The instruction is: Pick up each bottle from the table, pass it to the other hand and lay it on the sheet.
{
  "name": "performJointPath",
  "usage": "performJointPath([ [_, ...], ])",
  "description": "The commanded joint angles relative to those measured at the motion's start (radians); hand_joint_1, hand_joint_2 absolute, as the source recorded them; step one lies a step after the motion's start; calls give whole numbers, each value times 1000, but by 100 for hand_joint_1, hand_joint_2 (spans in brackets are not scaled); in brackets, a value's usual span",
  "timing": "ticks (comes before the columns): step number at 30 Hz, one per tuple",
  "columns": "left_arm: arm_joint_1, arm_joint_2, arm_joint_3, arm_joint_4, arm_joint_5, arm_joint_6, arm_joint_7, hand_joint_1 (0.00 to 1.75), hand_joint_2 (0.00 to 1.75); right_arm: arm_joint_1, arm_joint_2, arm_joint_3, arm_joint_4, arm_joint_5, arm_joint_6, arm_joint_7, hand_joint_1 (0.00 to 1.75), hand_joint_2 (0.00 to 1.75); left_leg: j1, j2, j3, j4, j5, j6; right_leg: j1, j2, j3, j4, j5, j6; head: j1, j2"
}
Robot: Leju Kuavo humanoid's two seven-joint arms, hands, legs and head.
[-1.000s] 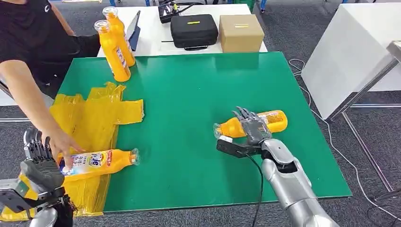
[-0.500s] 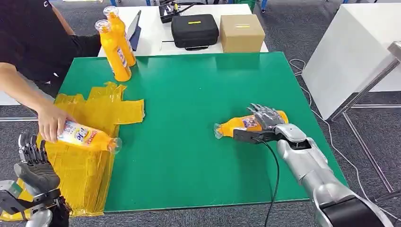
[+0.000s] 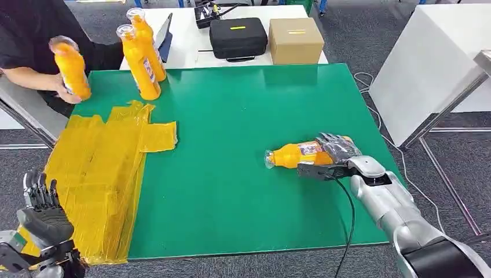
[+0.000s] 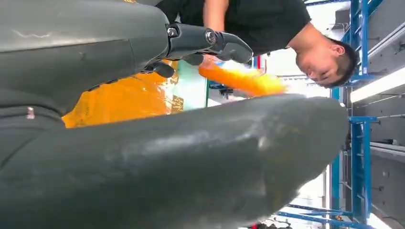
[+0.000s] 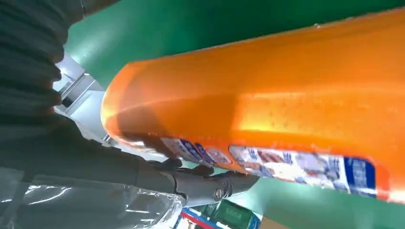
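The right hand (image 3: 337,152) is reaching in over the desk's (image 3: 243,116) right edge, fingers wrapping the lying bottle (image 3: 301,154). The left hand (image 3: 41,211) is hovering empty, fingers spread, by the near-left corner.

The scene is viewed from high on the robot's body by the head camera, which is aimed forward and down over the green table (image 3: 231,116), the far edge lying toward twelve o'clock. The left hand (image 3: 41,214) is seen at about eight o'clock and the right hand (image 3: 339,152) at about four o'clock. The left wrist view is taken from close behind the left hand (image 4: 143,143), turned on its side, across the yellow sheet (image 4: 124,98) toward a person (image 4: 267,24). The right wrist view is taken very near the lying bottle (image 5: 286,95). The lying bottle (image 3: 301,153) is shared by head and right wrist views; the yellow sheet (image 3: 98,168) is shared by head and left wrist views.
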Motion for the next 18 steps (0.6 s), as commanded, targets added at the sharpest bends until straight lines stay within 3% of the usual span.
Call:
performJointPath([
  [1,-16,-17,11,39,8,-2,3,0,0,-50,-10,54,145,-5,15,1,0,175,0,0,1,0,0,-2,0,-1,2,-1,0,0,0,0],
  [8,-52,-18,1,77,9,-4,3,0,0,-41,-27,74,194,18,28,20,3,175,1,-2,2,-1,0,-2,1,-2,3,-2,0,-1,0,0],
  [9,-53,-17,-1,82,9,-4,3,0,0,-43,-34,77,197,17,36,15,147,175,1,-2,2,0,0,-2,1,-2,3,-2,0,0,0,0],
  [11,-51,-17,-1,83,9,-4,3,0,0,-43,-39,77,198,15,38,11,147,175,1,-3,3,0,0,-2,1,-3,4,-2,0,0,0,0],
  [12,-51,-17,-1,83,9,-4,3,0,0,-43,-39,77,198,15,38,11,175,175,1,-1,3,0,0,-1,1,-2,3,-2,0,0,0,0],
  [18,-102,-6,-16,151,16,-14,4,0,0,-66,-35,86,227,0,59,11,175,175,1,-2,3,1,1,-1,0,-2,4,-2,1,1,0,0],
])
